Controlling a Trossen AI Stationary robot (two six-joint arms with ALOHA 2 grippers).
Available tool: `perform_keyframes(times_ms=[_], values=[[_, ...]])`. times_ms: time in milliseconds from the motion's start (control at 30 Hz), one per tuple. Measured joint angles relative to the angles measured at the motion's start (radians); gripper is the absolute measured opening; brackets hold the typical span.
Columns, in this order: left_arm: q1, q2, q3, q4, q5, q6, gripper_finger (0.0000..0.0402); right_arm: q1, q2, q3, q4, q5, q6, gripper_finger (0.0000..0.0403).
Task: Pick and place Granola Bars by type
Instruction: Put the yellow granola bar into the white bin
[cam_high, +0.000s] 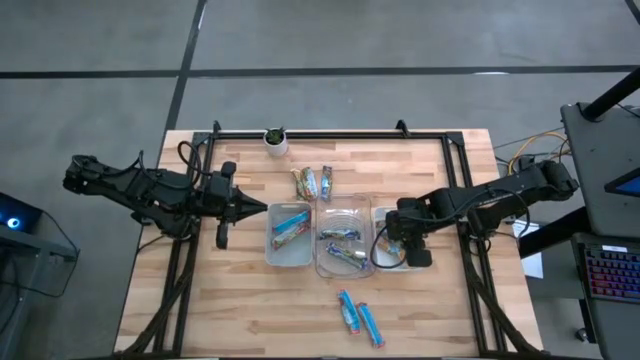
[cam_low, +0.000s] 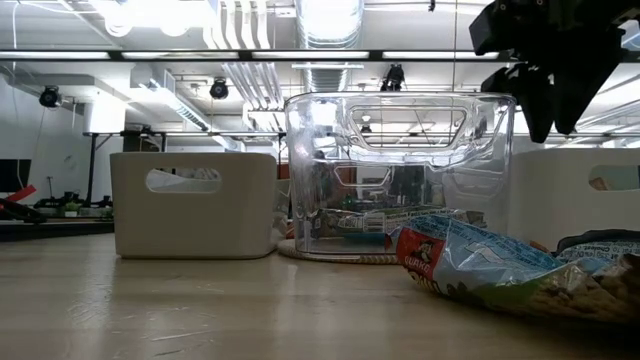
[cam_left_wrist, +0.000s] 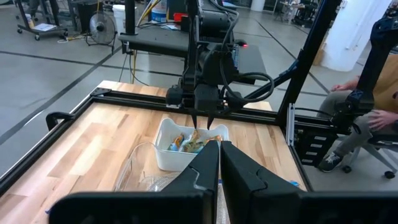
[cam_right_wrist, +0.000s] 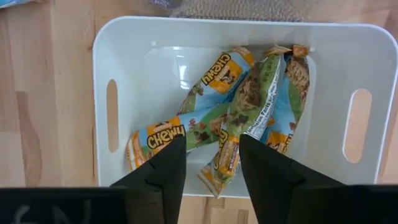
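My right gripper (cam_right_wrist: 211, 140) is open and empty, pointing down over the right white tray (cam_right_wrist: 99, 74). It hangs above the tray's rim in the low view (cam_low: 550, 70). Several green-tan and orange-ended granola bars (cam_right_wrist: 249, 99) lie piled on that tray's floor. My left gripper (cam_high: 262, 208) is shut and empty, level and pointing toward the table's right, just left of the left white tray (cam_high: 272, 250). That tray holds blue bars (cam_high: 291, 226). The clear middle tray (cam_high: 322, 268) holds two bars (cam_high: 340, 235). Three bars (cam_high: 312, 182) lie on the table beyond the trays, and two blue bars (cam_high: 358, 316) lie nearer.
A small white pot with a plant (cam_high: 275, 140) stands at the table's far edge. A black frame rail (cam_high: 330, 133) runs around the table. Bare wood lies to the left and near sides. A seated person (cam_left_wrist: 367, 118) shows beyond the table's right side.
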Motion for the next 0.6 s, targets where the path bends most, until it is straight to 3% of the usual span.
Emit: perform_keyframes(times_ms=[200, 433, 600], values=[[0.0, 0.0, 0.0, 0.0, 0.0, 0.0, 0.0, 0.006, 0.0, 0.026, -0.001, -0.027, 0.062, 0.0121], [0.0, 0.0, 0.0, 0.0, 0.0, 0.0, 0.0, 0.069, 0.002, 0.138, 0.003, -0.029, 0.12, 0.0027], [0.0, 0.0, 0.0, 0.0, 0.0, 0.006, 0.0, 0.108, 0.018, 0.228, 0.006, -0.016, 0.223, 0.001]])
